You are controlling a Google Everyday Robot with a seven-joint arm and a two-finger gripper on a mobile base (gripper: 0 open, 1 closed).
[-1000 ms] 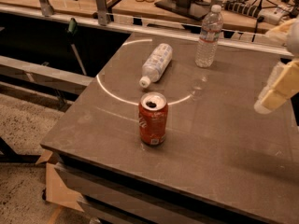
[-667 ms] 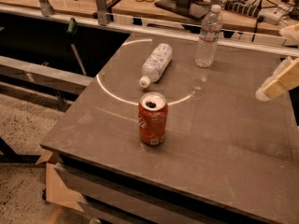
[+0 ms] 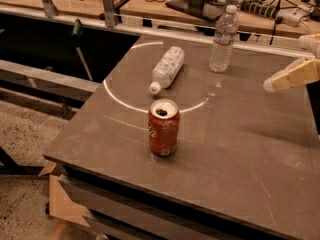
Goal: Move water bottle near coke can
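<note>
The water bottle (image 3: 223, 39) stands upright near the table's far edge, clear and ribbed with a white cap. The coke can (image 3: 163, 127) stands upright near the front middle of the table, its top opened. My gripper (image 3: 280, 80) comes in from the right edge, above the table, to the right of the water bottle and well apart from it. It holds nothing that I can see.
A second bottle with a white-blue label (image 3: 167, 67) lies on its side between the can and the water bottle. The dark table (image 3: 240, 149) has its front edge close to the can. Behind it a wooden bench (image 3: 150, 4) holds cables and small jars.
My gripper has lowered and swung toward the far side, its tip now pointing left toward the water bottle. The bottles and the can have not moved.
</note>
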